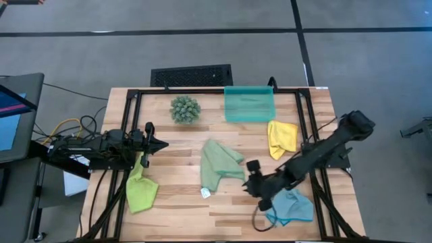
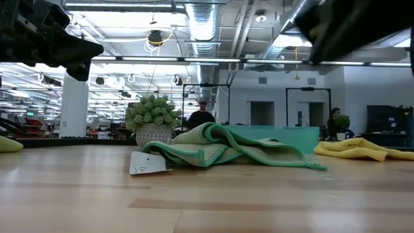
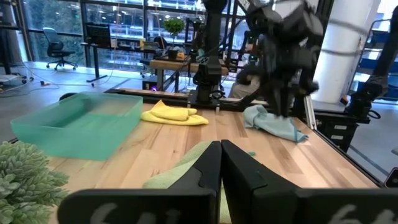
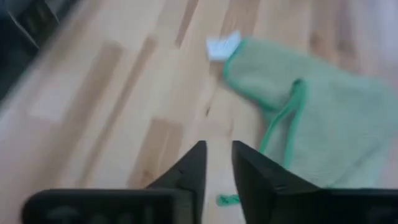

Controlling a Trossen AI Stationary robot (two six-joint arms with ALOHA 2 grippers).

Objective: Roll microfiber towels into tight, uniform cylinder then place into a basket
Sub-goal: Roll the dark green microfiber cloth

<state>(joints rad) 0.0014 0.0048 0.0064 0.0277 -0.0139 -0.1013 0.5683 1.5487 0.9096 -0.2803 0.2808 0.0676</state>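
right gripper (image 4: 216, 163) slightly parted, empty, beside sage green towel (image 4: 323, 124)

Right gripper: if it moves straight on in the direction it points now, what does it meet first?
Probably the sage green towel. The right gripper, fingers slightly apart and empty, points over bare table with the towel's edge just ahead. Depth is unclear, so it might touch the wood first.

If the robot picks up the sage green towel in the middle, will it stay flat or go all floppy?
Probably floppy: the sage green towel already lies crumpled in soft folds on the table, so it would likely droop from one corner. It looks thin and light. Pushed, it would probably bunch up rather than slide.
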